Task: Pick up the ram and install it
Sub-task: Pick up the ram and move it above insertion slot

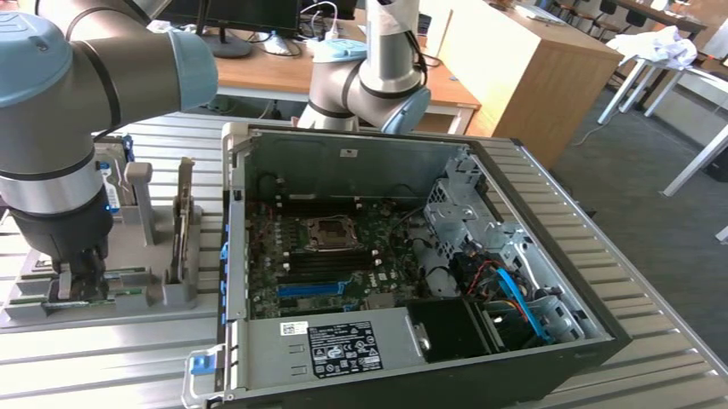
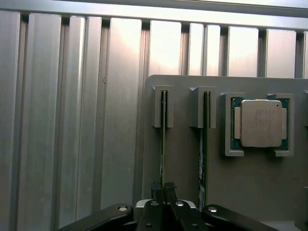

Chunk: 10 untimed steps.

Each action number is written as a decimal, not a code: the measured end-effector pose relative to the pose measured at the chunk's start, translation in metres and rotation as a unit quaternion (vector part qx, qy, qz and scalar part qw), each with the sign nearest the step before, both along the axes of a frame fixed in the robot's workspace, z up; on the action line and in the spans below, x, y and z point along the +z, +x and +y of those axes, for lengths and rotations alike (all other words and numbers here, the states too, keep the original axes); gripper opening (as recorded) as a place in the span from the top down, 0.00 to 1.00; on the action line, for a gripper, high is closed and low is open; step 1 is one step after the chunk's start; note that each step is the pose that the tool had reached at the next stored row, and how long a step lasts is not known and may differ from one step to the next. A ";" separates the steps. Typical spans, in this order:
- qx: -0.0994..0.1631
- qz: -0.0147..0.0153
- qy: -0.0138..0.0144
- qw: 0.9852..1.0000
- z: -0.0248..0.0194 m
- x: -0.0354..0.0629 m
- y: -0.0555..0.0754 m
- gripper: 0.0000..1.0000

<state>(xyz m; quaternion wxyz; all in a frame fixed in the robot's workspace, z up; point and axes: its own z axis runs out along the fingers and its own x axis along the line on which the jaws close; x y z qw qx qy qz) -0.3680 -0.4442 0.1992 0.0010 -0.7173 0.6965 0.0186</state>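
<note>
My pincer (image 2: 162, 190) is clamped shut on the thin edge of the ram (image 2: 163, 139). The ram's standing on edge in its slot in the grey holder (image 2: 183, 159). There's a second stick (image 2: 204, 144) in the slot just beside it, and the processor (image 2: 260, 122) sits in the pocket past that. All of this is at the exterior view's lower left. The open computer case (image 1: 341, 162) takes up the middle of that view, on the ribbed metal table (image 1: 637, 281).

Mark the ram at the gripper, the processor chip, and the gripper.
ram (image 2: 163, 139): wrist view, its thin edge, mid-length.
processor chip (image 2: 260, 122): wrist view, centre of its silver lid.
gripper (image 2: 163, 186): wrist view, midway between the fingertips.
</note>
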 end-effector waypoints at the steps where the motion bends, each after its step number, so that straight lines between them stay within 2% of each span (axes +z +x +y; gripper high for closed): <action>1: 0.000 0.000 0.000 1.000 0.0000 0.0000 0.000 0.89; 10: 0.000 0.000 0.000 1.000 0.0000 0.0018 0.000 0.89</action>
